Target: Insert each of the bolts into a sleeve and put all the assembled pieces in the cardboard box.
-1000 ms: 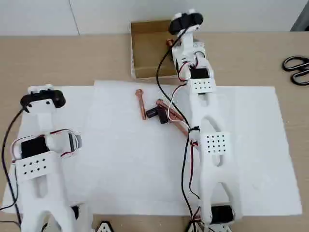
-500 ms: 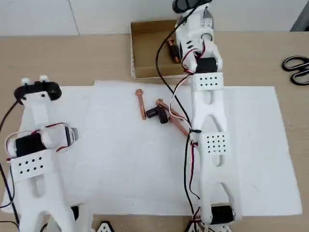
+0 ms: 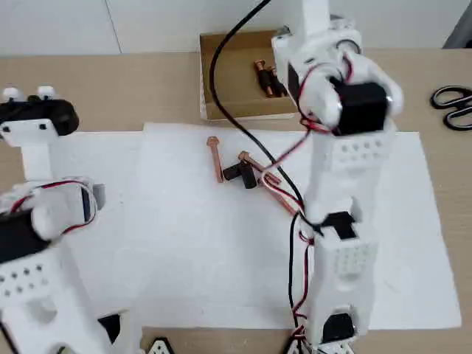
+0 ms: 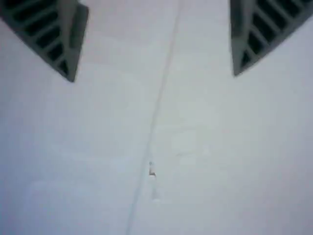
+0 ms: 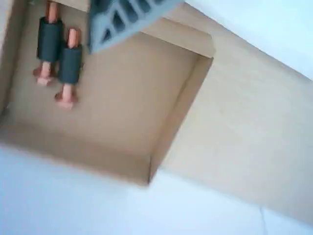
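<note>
Two sleeved bolts point(image 5: 70, 63) in cardboard box point(image 5: 122, 88)

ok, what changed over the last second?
The right arm rose and drew back from the cardboard box, uncovering two assembled pieces lying inside. The left arm lifted and shifted outward. The loose bolt and sleeve on the foam stayed put.

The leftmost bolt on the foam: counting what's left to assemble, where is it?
High view: the leftmost bolt lies on the white foam sheet, just left of the black sleeve, near the cardboard box.
</note>
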Robot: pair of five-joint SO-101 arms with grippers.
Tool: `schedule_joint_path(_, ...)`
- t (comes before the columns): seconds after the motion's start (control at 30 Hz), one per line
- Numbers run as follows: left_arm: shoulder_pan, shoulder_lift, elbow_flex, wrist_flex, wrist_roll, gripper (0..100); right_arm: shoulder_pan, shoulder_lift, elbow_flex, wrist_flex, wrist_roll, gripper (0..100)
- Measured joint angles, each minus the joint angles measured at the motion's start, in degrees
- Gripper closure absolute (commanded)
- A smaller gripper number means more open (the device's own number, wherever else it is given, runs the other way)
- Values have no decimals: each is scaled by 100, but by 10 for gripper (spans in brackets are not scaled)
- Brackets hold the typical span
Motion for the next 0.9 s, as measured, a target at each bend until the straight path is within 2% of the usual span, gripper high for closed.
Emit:
schedule_joint_path(0.23, 747, -2224, 246, -9, -35, 804, -18, -1987, -53, 167, 0, 753)
schedule_joint_path(0.43, 914, -3798, 2092, -721, -35, 804, 721, -3165, 26, 176, 0, 753)
schedule_joint_path(0.57, 923, -4703, 3569, -1477, -35, 804, 1231, -3657, 949, 176, 0, 753)
schedule_joint_path(0.73, 923, -5925, 5090, -2497, -35, 804, 1292, -4431, 2479, 185, 0, 753)
schedule_joint_path(0.9, 923, -5960, 6066, -3226, -35, 804, 1292, -5371, 4202, 185, 0, 753)
